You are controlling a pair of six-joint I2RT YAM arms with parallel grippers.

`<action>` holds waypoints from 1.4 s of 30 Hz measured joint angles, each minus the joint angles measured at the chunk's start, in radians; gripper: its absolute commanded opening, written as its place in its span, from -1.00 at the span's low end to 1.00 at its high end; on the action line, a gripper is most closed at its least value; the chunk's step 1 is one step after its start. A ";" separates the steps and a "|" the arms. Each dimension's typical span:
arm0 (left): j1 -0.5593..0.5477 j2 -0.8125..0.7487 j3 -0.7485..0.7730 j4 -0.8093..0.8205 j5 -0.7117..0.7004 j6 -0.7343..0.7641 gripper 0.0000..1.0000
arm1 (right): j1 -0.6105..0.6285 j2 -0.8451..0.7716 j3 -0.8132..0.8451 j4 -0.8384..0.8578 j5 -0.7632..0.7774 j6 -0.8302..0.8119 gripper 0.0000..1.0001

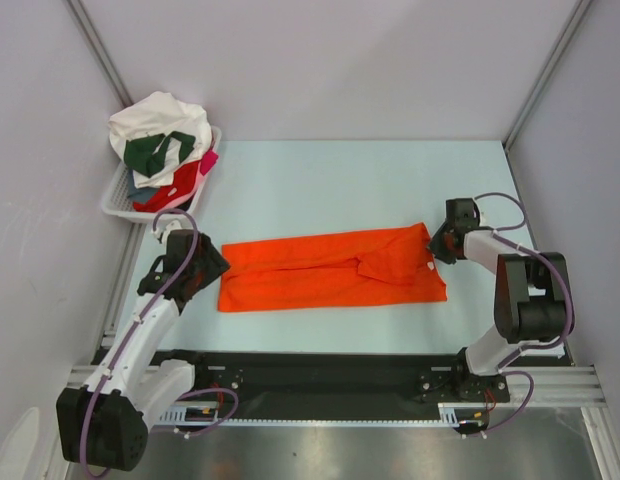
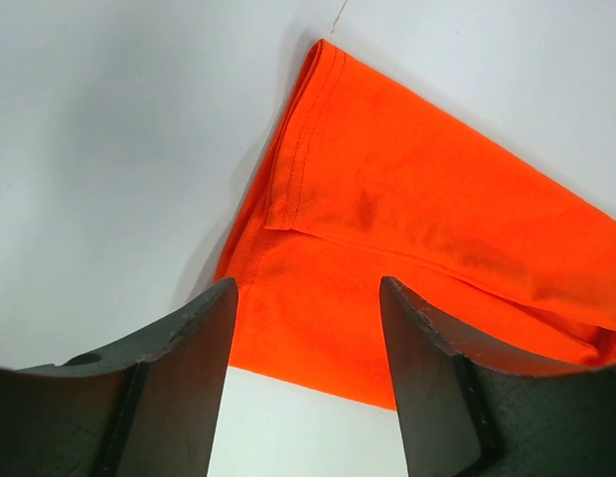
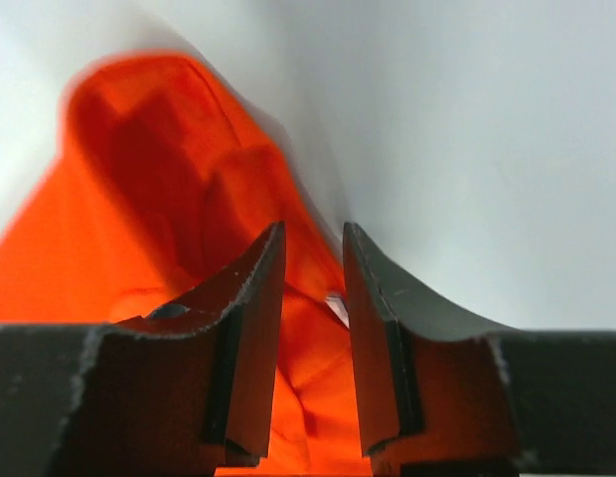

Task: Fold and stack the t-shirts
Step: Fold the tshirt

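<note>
- Left wrist view: your left gripper (image 2: 306, 298) has its two dark fingers (image 2: 179, 358) well apart, and they grip nothing.
- Between and beyond those fingers you see one end of the bright orange soft fabric t-shirt (image 2: 407, 199). It lies flat on the pale table (image 2: 109, 149), and a stitched hem runs along its edge.
- In the right wrist view, your right gripper (image 3: 314, 248) has its fingers close together. Orange cloth fills the narrow gap, and they are still closing on the t-shirt. Behind the fingers the cloth rises in a soft, blurred hump.
- In the top external view, the orange t-shirt is folded into a long strip across the middle of the table. The left gripper is at its left end and the right gripper is at its far right corner.
- In the far left corner of the table stands a white plastic slatted basket (image 1: 115, 205), well apart from the orange strip.
- In this basket you see a heap: a white t-shirt (image 1: 155, 115) on top, a dark green t-shirt (image 1: 150, 152) lying on it, a red t-shirt (image 1: 175, 190) lower, and a pink t-shirt (image 1: 208, 162) at the basket's right edge.
</note>
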 measured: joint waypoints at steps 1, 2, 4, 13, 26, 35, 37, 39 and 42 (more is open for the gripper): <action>0.000 0.000 0.000 0.000 0.001 0.000 0.29 | 0.000 0.005 0.005 0.007 -0.002 0.000 -0.31; 0.000 0.000 0.000 0.000 0.001 0.000 0.29 | -0.001 0.017 0.014 0.016 -0.004 0.000 -0.33; 0.000 0.000 0.000 0.001 0.003 0.001 0.29 | -0.001 0.048 0.036 0.037 -0.011 0.001 -0.41; 0.000 -0.005 -0.008 0.033 0.013 0.009 0.29 | -0.037 0.193 0.180 0.072 -0.035 0.007 -1.00; -0.080 0.103 -0.068 0.133 0.053 0.017 0.28 | -0.053 0.790 1.045 -0.054 -0.145 -0.002 -1.00; -0.153 0.280 -0.054 0.206 0.080 0.044 0.29 | 0.051 1.110 1.588 -0.124 -0.277 -0.015 0.13; -0.153 0.320 -0.035 0.216 0.082 0.051 0.28 | 0.068 1.081 1.539 -0.102 -0.285 -0.021 0.13; -0.153 0.357 -0.017 0.231 0.087 0.057 0.27 | 0.069 1.022 1.439 -0.075 -0.294 -0.023 0.13; -0.153 0.402 0.003 0.264 0.092 0.061 0.26 | 0.046 0.934 1.297 -0.059 -0.298 -0.028 0.14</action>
